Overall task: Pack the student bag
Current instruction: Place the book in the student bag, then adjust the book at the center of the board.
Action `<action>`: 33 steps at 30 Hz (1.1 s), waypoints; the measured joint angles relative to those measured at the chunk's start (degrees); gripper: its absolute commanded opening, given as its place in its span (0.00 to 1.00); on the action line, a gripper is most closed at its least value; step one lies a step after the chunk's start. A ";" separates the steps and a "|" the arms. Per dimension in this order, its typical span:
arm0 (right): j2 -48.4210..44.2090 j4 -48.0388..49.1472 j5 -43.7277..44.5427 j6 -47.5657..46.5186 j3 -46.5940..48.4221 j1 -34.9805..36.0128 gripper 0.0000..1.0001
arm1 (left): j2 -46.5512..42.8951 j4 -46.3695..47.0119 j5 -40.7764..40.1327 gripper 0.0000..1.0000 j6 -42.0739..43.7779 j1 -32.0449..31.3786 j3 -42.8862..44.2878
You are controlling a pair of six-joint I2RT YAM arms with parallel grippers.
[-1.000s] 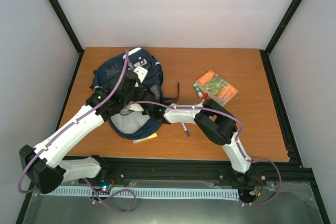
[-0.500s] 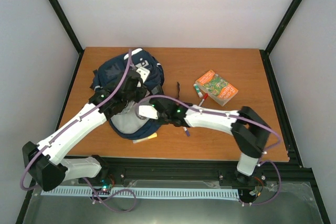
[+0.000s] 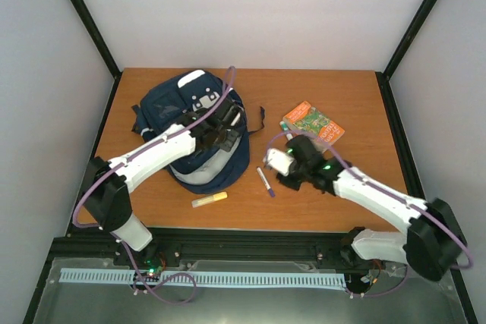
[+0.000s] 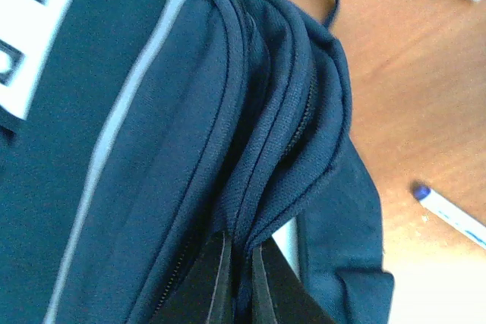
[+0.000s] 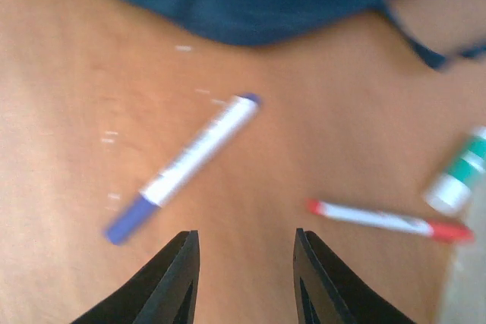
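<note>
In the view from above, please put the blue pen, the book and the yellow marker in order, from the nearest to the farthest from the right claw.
1. Blue pen, just on the near side of the right claw.
2. Book, behind it, toward the far right.
3. Yellow marker, well to its left, toward the front.

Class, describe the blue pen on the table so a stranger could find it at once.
Find the big navy backpack on the wooden table. Between it and the open right gripper lies a pen on bare wood. It is white with blue ends, unlike the red-tipped pen and the yellow marker nearby.
</note>
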 measured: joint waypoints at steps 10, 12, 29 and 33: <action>-9.62 -2.29 -11.82 0.02 -0.50 -33.33 0.40 | 1.86 -0.59 4.13 0.25 -8.55 -2.47 -5.73; -8.70 -2.71 -12.52 -0.09 -0.17 -37.44 0.42 | 2.60 -0.35 5.09 0.34 -9.62 -2.78 -7.61; 14.12 0.70 -8.81 0.24 8.85 -41.22 0.44 | -7.87 3.23 13.44 0.62 -12.39 -3.30 -12.96; 17.90 2.34 -8.48 0.00 10.34 -41.22 0.40 | -8.24 4.44 14.80 0.62 -12.79 -3.30 -13.16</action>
